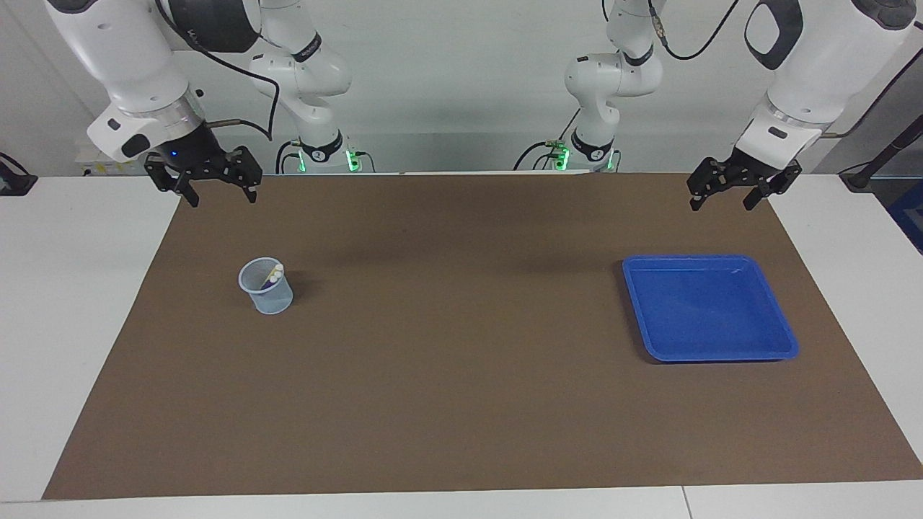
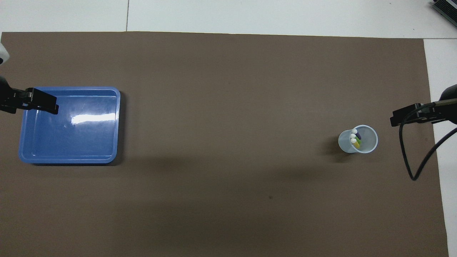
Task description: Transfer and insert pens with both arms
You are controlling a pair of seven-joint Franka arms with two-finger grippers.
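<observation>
We start with the brown mat point(image 1: 461, 404) that covers most of the table, and we place everything else from the blue tray point(image 1: 710, 308), which sits on the mat toward the left arm's end and holds nothing that we can see

The left arm comes down to the left gripper point(image 1: 730, 199), which hangs in the air above the mat's edge, near the tray's robot-side corner, its fingers spread and holding nothing. The right gripper point(image 1: 220, 197) hangs well apart from the tray, over the mat at the right arm's end, its fingers likewise spread and bare. The left arm looks to be waiting, while the right arm is moving

Well apart from the tray, toward the right arm's end, stands a pale translucent cup point(image 1: 266, 286). The pens point(image 2: 355, 137) stand in it, leaning together against one wall with their pale cap ends up: one purple, one green, one yellow

We judge the work as good as finished, so the risks are small ones. The cup looks light and narrow, and the pens lean to one side, so a low sweep by the right gripper could tip it and spill them onto the mat. Its black cable point(image 2: 410, 150) hangs in a loop near the cup and could catch the rim
</observation>
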